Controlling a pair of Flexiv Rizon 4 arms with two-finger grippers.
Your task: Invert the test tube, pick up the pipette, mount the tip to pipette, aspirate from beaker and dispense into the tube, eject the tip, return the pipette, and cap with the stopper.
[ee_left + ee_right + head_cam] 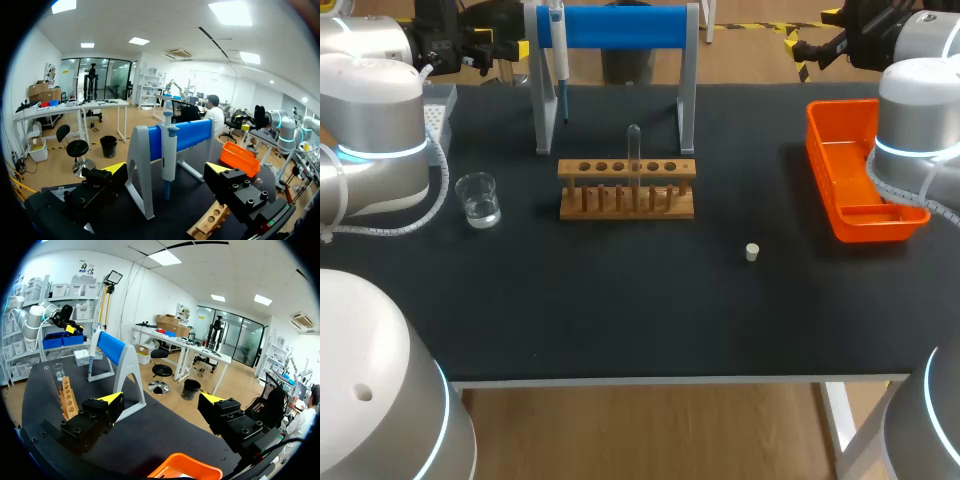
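Now, my left fingers (115, 168) spread wide, pipette (169, 145) hanging straight ahead of them, my right fingers (111, 400) spread too, wooden rack (67, 397) off beside them.

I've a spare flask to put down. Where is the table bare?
The front strip of the table, on the near side of the rack, is bare except the stopper. The gap between rack and orange tray is free. The back is crowded around the blue stand.
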